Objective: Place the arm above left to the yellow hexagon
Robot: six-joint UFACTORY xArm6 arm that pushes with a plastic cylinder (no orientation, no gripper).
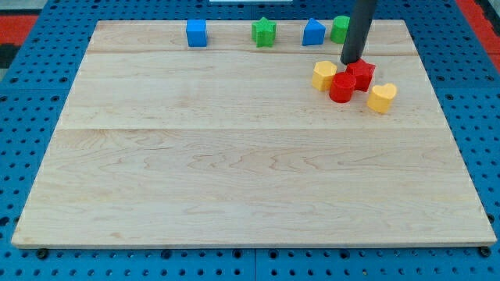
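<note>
The yellow hexagon (324, 75) lies at the upper right of the wooden board (234, 156). Touching its right side is a red cylinder (342, 87), and a red star (361, 73) sits just beyond that. A yellow heart (382, 97) lies to the right of the red blocks. My tip (352, 62) is at the end of the dark rod, above and to the right of the yellow hexagon, right at the red star's upper left edge.
Along the board's top edge stand a blue cube (196, 33), a green star (264, 32), a blue house-shaped block (313, 32) and a green block (340, 28) partly hidden by the rod. Blue pegboard surrounds the board.
</note>
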